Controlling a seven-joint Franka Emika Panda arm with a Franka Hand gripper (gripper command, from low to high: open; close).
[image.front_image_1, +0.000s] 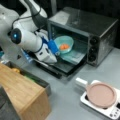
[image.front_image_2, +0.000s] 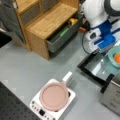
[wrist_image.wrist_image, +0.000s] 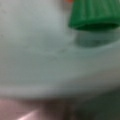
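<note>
A teal bowl (image.front_image_1: 65, 40) (image.front_image_2: 112, 55) with an orange piece of food (image.front_image_1: 64, 46) (image.front_image_2: 117, 58) in it sits in the mouth of the open toaster oven (image.front_image_1: 100, 30), above the dropped door (image.front_image_1: 57, 67) (image.front_image_2: 95, 66). My gripper (image.front_image_1: 55, 51) (image.front_image_2: 106, 47), with blue fingers, is at the bowl's near rim and open. In the wrist view the bowl's pale inner wall (wrist_image.wrist_image: 37, 50) fills the picture, with a green ribbed piece (wrist_image.wrist_image: 93, 15) at the top right. The fingers do not show in the wrist view.
A pink lidded pan (image.front_image_1: 101, 95) (image.front_image_2: 53, 96) with a white handle rests on a white hotplate (image.front_image_1: 110, 111) (image.front_image_2: 37, 106). A wooden cabinet (image.front_image_1: 20, 87) (image.front_image_2: 47, 20) has an open grey drawer (image.front_image_1: 37, 80) (image.front_image_2: 62, 33) holding yellow and green items.
</note>
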